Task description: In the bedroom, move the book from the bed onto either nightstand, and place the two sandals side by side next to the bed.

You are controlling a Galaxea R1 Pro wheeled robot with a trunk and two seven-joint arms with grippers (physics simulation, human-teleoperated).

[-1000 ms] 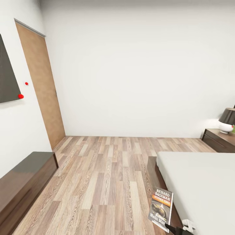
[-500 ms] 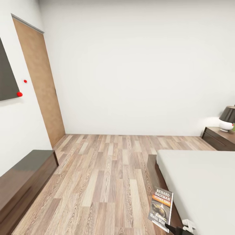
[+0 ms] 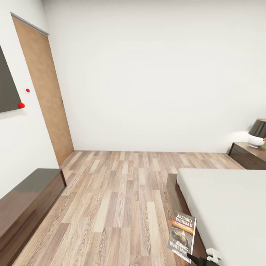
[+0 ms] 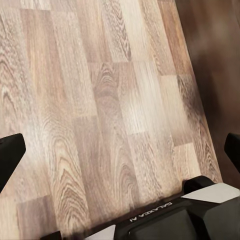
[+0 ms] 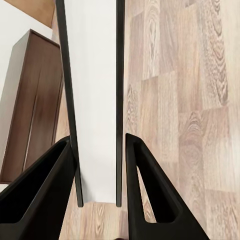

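- Head cam: I'm facing a white-walled bedroom corner w/ a light-brown wood-plank floor (image 3: 122, 199).
- The thin dark paperback book w/ white "RICHARD BACHMAN" lettering and an orange band (image 3: 182, 237) is upright at the bottom of the head view, off the bed – clamped in my right hand (image 5: 97, 200).
- Right wrist cam: the book's white page edge (image 5: 95, 100) runs between the two black fingers (image 5: 47, 185), which press its dark covers on both sides – narrow grip, holding the book.
- The large low bed w/ dark-brown wood frame and plain light-grey mattress (image 3: 229, 207) is to the right, just beside the book.
- A low dark reddish-brown wood nightstand (image 3: 248, 156) sits by the far wall past the bed, carrying a white-based lamp w/ dark shade (image 3: 257, 133).
- Left hand (image 4: 120, 155): black fingertips at opposite edges of the left wrist cam, spread wide, plank floor between them.
- On the left: long low dark-brown wood cabinet (image 3: 26, 207), brown wooden door (image 3: 46, 92), dark wall panel (image 3: 7, 85) w/ two red dots (image 3: 21, 105).
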